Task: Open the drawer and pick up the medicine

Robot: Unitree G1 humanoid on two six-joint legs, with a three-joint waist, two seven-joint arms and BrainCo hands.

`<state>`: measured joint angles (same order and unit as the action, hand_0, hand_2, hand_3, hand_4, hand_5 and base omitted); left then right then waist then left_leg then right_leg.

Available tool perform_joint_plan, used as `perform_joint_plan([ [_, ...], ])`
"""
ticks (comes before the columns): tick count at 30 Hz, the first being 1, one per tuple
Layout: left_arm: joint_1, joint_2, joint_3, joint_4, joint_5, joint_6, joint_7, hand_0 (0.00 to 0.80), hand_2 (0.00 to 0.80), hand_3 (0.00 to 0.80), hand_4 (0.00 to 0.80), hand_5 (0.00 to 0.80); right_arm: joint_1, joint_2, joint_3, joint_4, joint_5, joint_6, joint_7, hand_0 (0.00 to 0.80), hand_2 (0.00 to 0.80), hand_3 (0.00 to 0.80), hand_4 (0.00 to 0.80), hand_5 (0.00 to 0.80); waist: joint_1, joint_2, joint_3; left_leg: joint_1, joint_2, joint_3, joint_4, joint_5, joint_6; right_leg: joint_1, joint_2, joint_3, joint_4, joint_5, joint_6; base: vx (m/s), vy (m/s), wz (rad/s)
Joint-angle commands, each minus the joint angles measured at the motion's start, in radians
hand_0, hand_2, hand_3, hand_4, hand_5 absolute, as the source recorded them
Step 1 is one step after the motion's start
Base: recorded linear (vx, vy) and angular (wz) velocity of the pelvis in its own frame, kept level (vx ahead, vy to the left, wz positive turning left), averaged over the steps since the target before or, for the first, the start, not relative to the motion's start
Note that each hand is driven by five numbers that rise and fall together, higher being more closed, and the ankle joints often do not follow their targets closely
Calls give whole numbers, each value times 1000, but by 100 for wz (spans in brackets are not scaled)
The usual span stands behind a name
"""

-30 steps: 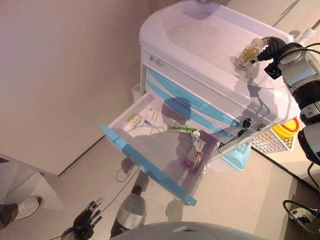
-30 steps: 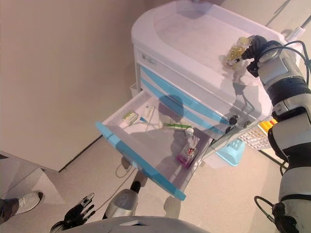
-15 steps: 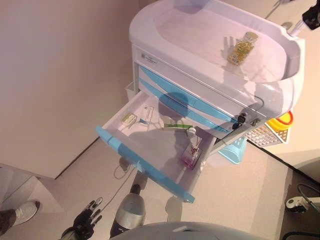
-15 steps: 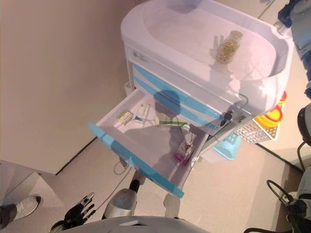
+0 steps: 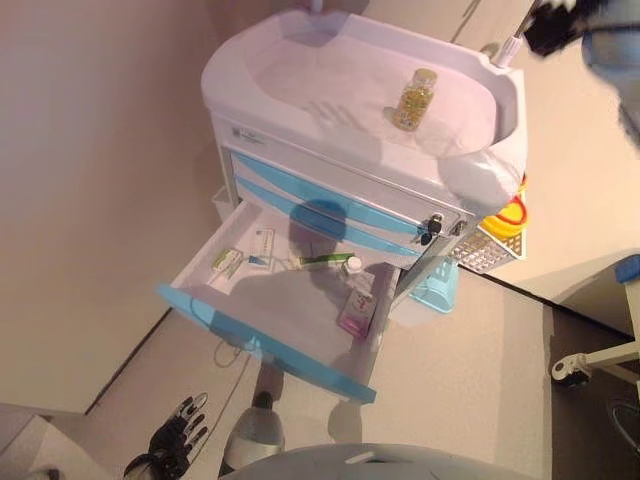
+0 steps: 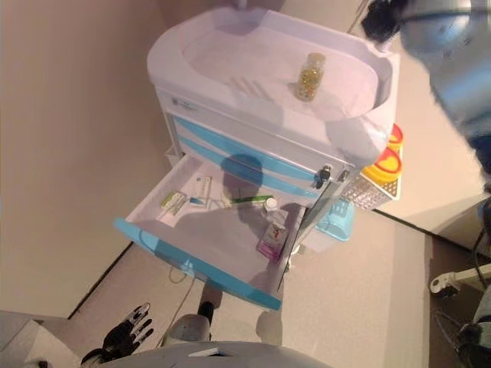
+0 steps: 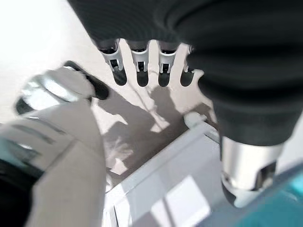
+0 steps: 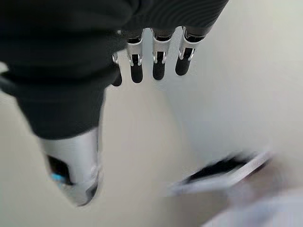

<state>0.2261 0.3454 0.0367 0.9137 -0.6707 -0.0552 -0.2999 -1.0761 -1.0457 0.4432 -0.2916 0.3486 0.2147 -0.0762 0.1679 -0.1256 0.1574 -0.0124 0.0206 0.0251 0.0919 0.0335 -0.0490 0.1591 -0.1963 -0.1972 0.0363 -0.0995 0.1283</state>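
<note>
Right hand (image 8: 71,85) lifted off pill bottle (image 5: 414,98), empty (fingers straight), drawer (image 5: 270,325) open, left hand (image 5: 172,447) open.

We see our right hand (image 8: 71,94) with fingers (image 8: 160,66) straight and thumb (image 8: 73,165) apart, holding nothing, over a pale blurred surface (image 8: 213,104).
</note>
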Motion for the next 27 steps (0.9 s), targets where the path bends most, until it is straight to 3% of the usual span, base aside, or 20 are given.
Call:
perform_joint_plan([
  [1, -4, 12, -18, -12, 55, -50, -8, 0, 0, 0, 0, 0, 57, 19, -46, -59, 66, -61, 94, 0, 0, 0, 0, 0, 1, 34, -27, 61, 18, -24, -4, -97, 27, -91, -39, -21, 57, 100, 16, -34, -23, -14],
  [5, -29, 7, -31, 6, 90, -55, 9, 0, 0, 0, 0, 0, 231, 126, -51, -195, 87, -94, 257, 0, 0, 0, 0, 0, -23, 48, -26, 68, 23, -5, -9, -101, 21, -93, -34, 1, 47, 102, 17, -28, -38, -24],
  [11, -39, 5, -42, 23, 133, -76, 26, 0, 0, 0, 0, 0, 414, 188, -70, -306, 83, -138, 381, 0, 0, 0, 0, 0, -58, 62, -28, 74, 30, 22, -19, -104, 17, -107, -27, 30, 41, 105, 19, -30, -22, -14],
  [14, -42, 1, -45, 31, 136, -88, 24, 0, 0, 0, 0, 0, 484, 193, -102, -342, 34, -175, 398, 0, 0, 0, 0, 0, -79, 68, -29, 76, 33, 36, -20, -107, 14, -115, -26, 43, 39, 107, 20, -27, -8, -18],
  [21, -31, -9, -54, 64, 145, -136, 3, 0, 0, 0, 0, 0, 575, 158, -179, -402, 108, -212, 468, 0, 0, 0, 0, 0, -116, 68, -30, 73, 35, 68, -20, -111, 11, -135, -24, 66, 31, 117, 25, -12, -13, -14],
  [27, -32, 1, -100, 51, 247, -176, 10, 0, 0, 0, 0, 0, 638, 156, -153, -441, 254, -121, 616, 0, 0, 0, 0, 0, -133, 61, -24, 66, 38, 83, -6, -118, 14, -152, -21, 87, 43, 116, 26, -4, -19, -7],
])
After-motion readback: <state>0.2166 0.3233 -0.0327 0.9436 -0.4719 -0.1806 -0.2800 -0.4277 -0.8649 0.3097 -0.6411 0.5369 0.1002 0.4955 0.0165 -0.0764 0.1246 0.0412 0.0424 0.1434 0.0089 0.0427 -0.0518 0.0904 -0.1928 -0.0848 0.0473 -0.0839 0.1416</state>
